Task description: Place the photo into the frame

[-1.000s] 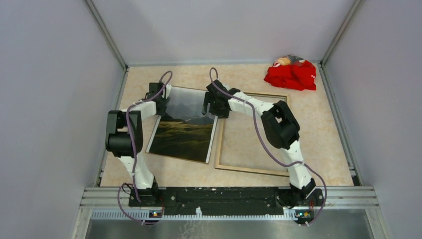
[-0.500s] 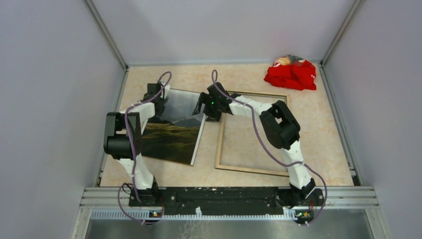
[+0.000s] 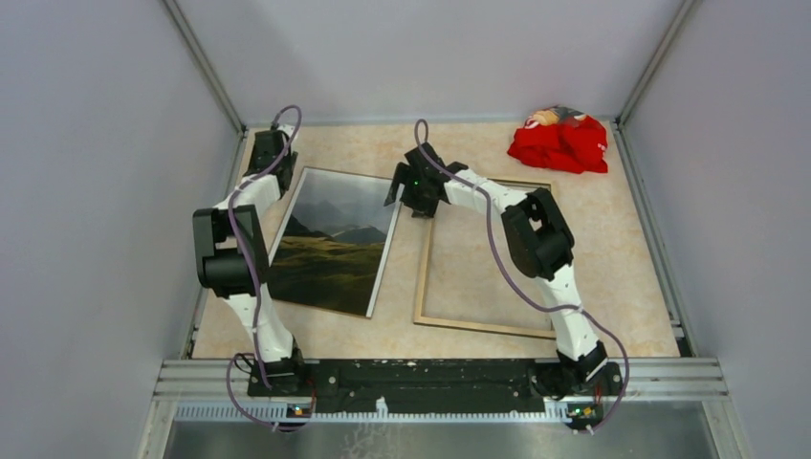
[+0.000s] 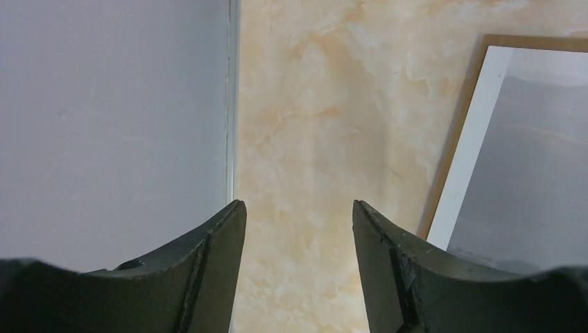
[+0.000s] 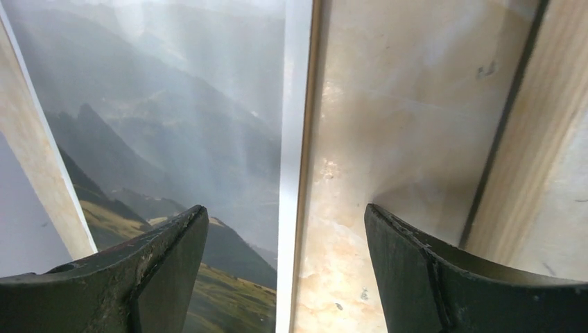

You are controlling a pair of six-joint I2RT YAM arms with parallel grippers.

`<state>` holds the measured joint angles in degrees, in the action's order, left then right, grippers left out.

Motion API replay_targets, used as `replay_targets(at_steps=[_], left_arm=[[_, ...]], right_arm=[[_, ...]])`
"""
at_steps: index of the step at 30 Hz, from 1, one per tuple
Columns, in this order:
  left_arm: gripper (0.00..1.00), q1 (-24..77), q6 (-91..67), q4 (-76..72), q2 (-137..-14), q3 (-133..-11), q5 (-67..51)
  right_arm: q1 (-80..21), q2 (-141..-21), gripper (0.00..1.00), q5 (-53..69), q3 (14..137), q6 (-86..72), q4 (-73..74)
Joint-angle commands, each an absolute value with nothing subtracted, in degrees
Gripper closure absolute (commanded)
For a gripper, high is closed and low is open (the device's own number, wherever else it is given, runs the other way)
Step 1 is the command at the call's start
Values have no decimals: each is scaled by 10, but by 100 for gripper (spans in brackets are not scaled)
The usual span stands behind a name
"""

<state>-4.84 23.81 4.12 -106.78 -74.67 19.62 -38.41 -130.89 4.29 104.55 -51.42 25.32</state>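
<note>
Left wrist: photo [image 4: 527, 159] cropped at right edge.

table [image 3: 622, 287]: beige marbled top | walls [image 3: 96, 191]: plain pale grey panels on table's left, far and right sides | posts [image 3: 204, 69]: aluminium profiles at table's far corners | rail [image 3: 440, 375]: slotted metal along table's near edge | light: even, soft
</note>
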Motion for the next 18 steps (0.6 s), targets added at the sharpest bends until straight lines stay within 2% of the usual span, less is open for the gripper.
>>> replay_targets(at_steps=[1, 18], left_arm=[[35, -43, 233, 13, -1115, -778, 206], [35, -17, 215, -17, -1173, -794, 173]], right_arm=[[-381, -1324, 17, 19, 1068, -503, 269], [-380, -1315, 17, 39, 1023, -516, 227]])
